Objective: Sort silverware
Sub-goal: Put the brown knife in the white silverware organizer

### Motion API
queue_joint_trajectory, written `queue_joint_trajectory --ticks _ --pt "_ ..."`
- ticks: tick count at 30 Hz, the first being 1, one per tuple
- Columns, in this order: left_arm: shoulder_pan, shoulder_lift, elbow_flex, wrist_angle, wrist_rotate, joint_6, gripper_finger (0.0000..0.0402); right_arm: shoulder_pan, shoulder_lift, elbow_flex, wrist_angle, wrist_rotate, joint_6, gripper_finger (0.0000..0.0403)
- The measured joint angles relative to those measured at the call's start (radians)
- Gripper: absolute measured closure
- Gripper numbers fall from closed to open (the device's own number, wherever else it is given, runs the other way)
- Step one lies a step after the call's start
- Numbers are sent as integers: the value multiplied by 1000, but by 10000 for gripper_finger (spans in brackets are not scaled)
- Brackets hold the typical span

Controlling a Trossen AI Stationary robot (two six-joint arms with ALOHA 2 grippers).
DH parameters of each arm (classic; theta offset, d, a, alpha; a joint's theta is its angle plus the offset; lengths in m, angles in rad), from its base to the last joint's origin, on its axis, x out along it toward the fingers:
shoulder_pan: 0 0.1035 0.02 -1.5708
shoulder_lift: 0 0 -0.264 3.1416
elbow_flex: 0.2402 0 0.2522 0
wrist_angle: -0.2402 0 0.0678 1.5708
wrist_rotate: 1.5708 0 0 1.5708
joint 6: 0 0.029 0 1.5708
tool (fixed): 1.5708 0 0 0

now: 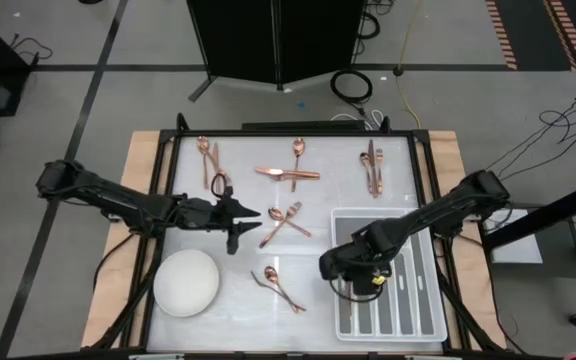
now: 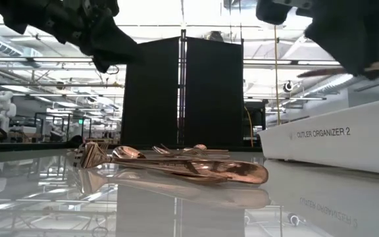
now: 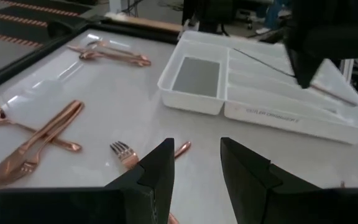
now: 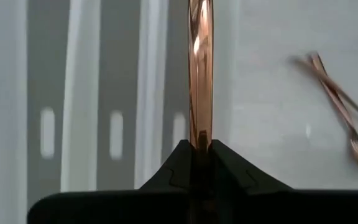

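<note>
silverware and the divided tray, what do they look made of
The silverware: likely metal with a polished copper or rose-gold finish; the pieces give mirror-bright highlights in the low view. The divided tray: probably moulded plastic, matte pale grey-white, with thin rounded walls and printed lettering on its side. Neither material is certain from looks alone.

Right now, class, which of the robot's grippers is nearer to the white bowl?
Left. The left gripper hovers just beyond the white bowl, towards the table's middle. The right gripper, holding a copper utensil, is farther off, at the grey tray.
</note>
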Motion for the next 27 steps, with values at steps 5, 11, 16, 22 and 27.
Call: queue_joint_trajectory --ticks 5,11,16,22,27 --pt "0 56 -1 27 0 -17 272 9 62 12 2 -25 1 381" --pt "0 47 -1 35 0 7 272 6 133 12 34 -82 72 381" --pt "0 30 -1 58 2 29 272 7 166 12 58 -131 75 381" --pt "0 24 -1 55 39 37 272 -4 170 12 117 -131 86 381" --pt "0 24 -1 56 40 56 272 -18 172 12 117 -132 152 375"
